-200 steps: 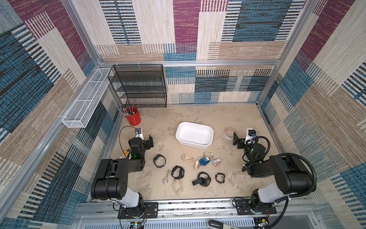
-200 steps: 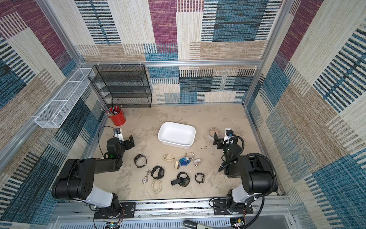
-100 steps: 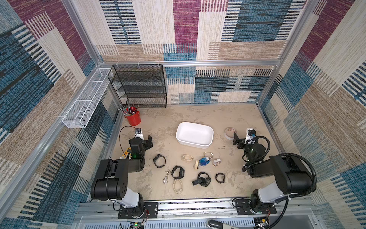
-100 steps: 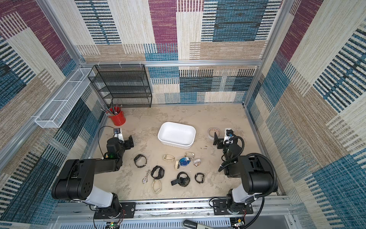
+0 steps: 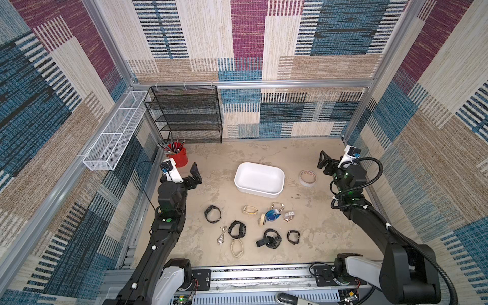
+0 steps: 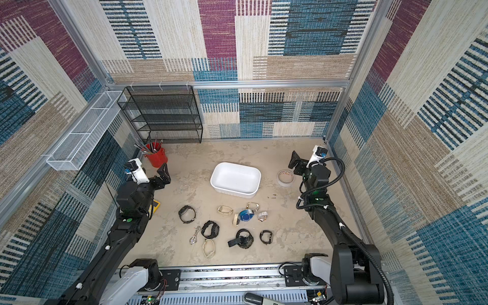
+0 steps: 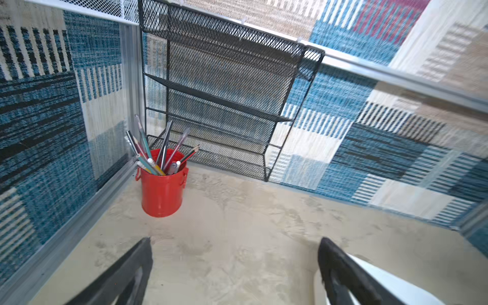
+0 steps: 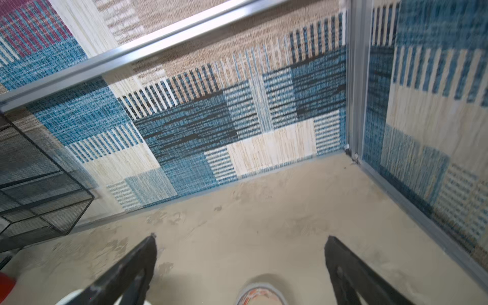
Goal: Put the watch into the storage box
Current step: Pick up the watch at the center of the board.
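While the watches all lie loose on the surface [image 5: 311, 224], behind both my claws and between my two arms, the storage box [image 5: 260, 177] sits further forward, about level with my claws and between the two of them. Closest to my left claw [image 7: 235, 245] is a black watch [image 5: 212, 214], behind it and in toward the middle. A blue-faced watch [image 5: 272, 215] lies in a tight little cluster with pale and metal ones just behind the box, well back from my right claw [image 8: 240, 240]. More dark ones lie further back again, toward my bases. Every one of them is apart from the box.

Left claw now: jaws spread wide over bare surface, and the box's white rim shows just outside its inner finger. Right claw: jaws spread just as wide, with a roll of tape [image 5: 307, 177] close by on its inner side, between it and the box.

Ahead of my left claw and a touch outward stands a red cup [image 7: 161, 192] of pencils. Beyond that is a black mesh shelf [image 7: 224, 105] against the back wall. Up on the side wall, outward of that claw, hangs a white wire basket [image 5: 113, 137].
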